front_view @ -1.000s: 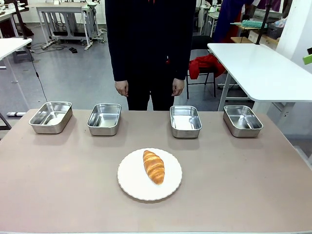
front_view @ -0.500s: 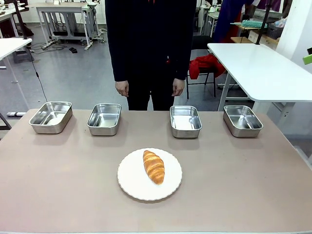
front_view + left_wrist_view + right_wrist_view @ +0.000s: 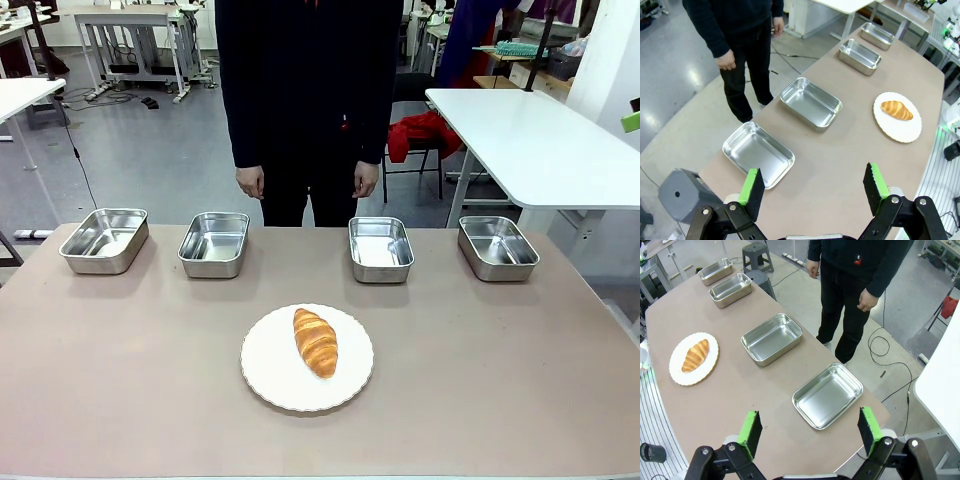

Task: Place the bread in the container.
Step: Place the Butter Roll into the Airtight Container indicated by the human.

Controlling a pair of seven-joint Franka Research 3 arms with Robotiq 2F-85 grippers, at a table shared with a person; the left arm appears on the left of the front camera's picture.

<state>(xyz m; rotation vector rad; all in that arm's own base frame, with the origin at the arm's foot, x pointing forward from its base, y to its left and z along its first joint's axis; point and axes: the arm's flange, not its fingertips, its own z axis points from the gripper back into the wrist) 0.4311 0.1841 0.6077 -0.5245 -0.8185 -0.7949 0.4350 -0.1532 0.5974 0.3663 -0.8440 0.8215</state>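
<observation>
The bread (image 3: 315,342), a golden-brown croissant, lies lengthwise on a round white plate (image 3: 270,380) at the table's near middle. Several alike steel containers stand empty in a row along the far edge; the two inner ones (image 3: 214,243) (image 3: 381,248) are nearest the plate. My left gripper (image 3: 813,186) hangs open high over the table's left end, above the outermost pan (image 3: 758,154), with the bread (image 3: 897,110) far off. At the other end my right gripper (image 3: 808,427) is open above the last pan (image 3: 827,395), and the bread (image 3: 696,355) is distant here too. Neither holds anything.
A person stands at the far side, behind the middle of the row, hands (image 3: 249,181) hanging at the sides. A white table (image 3: 540,140) stands beyond the far right corner. A grey stool (image 3: 755,250) sits off the table's far edge.
</observation>
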